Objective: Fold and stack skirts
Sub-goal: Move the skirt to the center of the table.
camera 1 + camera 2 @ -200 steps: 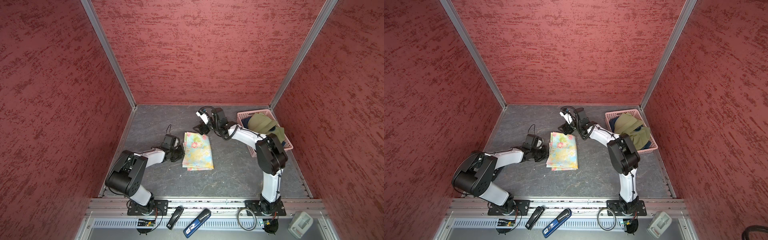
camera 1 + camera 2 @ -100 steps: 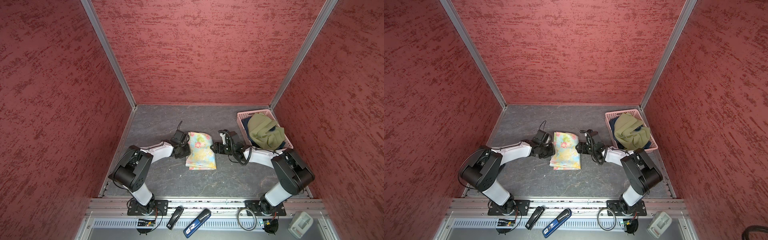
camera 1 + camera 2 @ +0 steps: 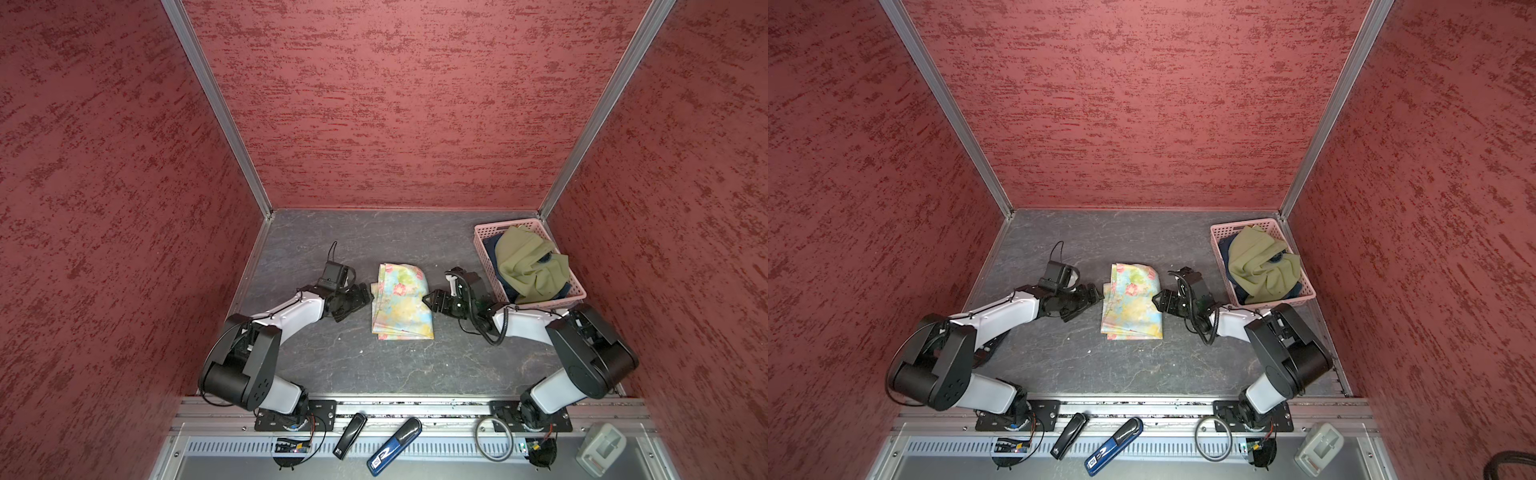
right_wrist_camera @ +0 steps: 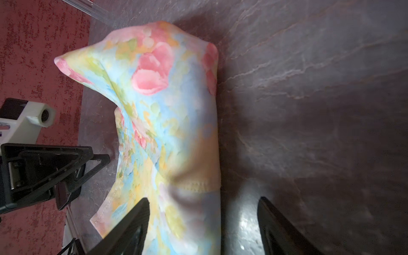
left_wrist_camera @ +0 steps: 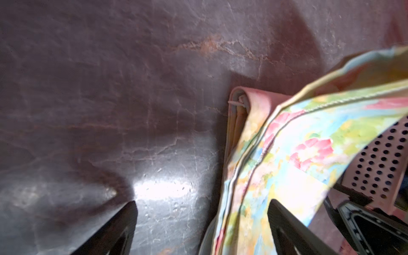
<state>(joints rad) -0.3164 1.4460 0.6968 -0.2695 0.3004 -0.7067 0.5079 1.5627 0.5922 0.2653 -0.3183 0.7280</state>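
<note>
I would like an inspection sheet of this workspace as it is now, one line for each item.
Surface: dark grey tabletop, few pale specks.
Job's things: floral skirt folded mid-table; olive skirt crumpled in pink basket, over dark-blue cloth.
Clutter: black stapler-like tool, blue tool, ring, grey device on the front rail.
Grippers: left gripper open at one edge of the floral skirt; right gripper open at the opposite edge; neither holds it.
Cables: black cable loops beside right wrist; thin lead above left wrist.
Surroundings: red textured walls, aluminium posts.
</note>
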